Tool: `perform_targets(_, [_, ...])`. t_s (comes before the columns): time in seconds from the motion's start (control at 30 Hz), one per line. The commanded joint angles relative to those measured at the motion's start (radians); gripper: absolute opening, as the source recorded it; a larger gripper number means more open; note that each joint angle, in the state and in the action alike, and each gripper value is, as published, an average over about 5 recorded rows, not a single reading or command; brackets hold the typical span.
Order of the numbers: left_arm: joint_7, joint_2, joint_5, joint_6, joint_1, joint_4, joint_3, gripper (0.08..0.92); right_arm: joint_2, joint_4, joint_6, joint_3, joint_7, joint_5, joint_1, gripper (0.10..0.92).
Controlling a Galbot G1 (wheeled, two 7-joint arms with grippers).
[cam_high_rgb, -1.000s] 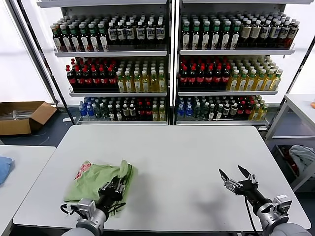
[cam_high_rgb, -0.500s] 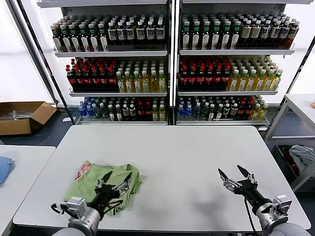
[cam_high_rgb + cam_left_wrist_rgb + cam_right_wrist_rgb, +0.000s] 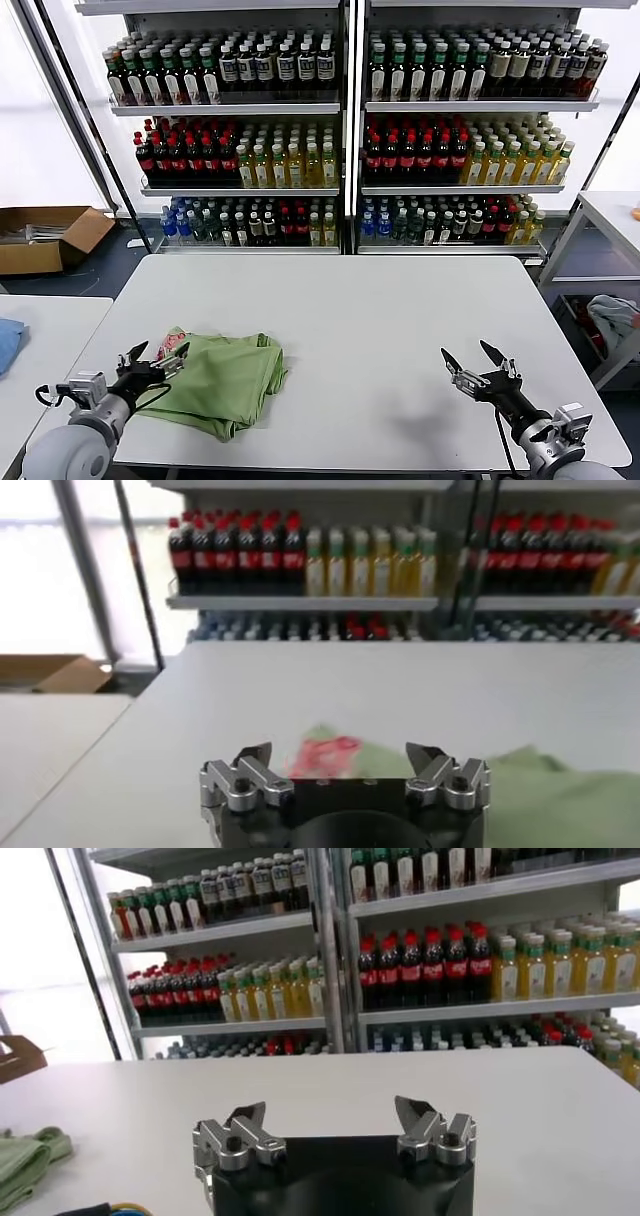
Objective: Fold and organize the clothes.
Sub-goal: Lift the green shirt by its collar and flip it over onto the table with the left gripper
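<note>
The light green shirt [image 3: 224, 378] lies folded in a bundle on the white table [image 3: 380, 320] at the front left, its red-and-white print [image 3: 172, 343] showing at the left end. It also shows in the left wrist view [image 3: 545, 785] and at the edge of the right wrist view [image 3: 25, 1160]. My left gripper [image 3: 157, 354] is open and empty, hovering at the shirt's left end just above the print. My right gripper [image 3: 472, 360] is open and empty over the bare table at the front right, far from the shirt.
Shelves of bottles [image 3: 340, 130] stand behind the table. A second table with a blue cloth [image 3: 8, 340] is at the left, a cardboard box [image 3: 45, 235] on the floor beyond it. A grey-white cloth bundle [image 3: 612, 320] lies at the right.
My left gripper let go of the shirt's right part, opened, and drew back to the left end. The shirt settled flatter. The right gripper barely moved.
</note>
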Motion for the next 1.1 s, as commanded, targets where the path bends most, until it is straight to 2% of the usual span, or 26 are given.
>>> perform_targets(0.03, [0.022,0.040,-0.077,0.034,-0.016,0.142,-0.026,0.823,0.001,0.002,0.000,0.000,0.000,-0.004,-0.005,0.823])
perform_targets(0.43, [0.023,0.006,-0.148,0.061,-0.039,0.155,0.000,0.821,0.002,0.002,-0.001,-0.010,0.003,-0.010,0.004,0.823])
perform_targets(0.53, [0.027,0.003,-0.157,0.060,-0.037,0.157,-0.001,0.796,0.002,0.002,-0.001,-0.010,0.003,-0.010,0.006,0.823])
perform_targets(1.1, [0.037,-0.032,-0.150,0.007,0.002,0.096,-0.038,0.319,0.005,0.002,0.002,-0.003,-0.001,-0.006,0.007,0.823])
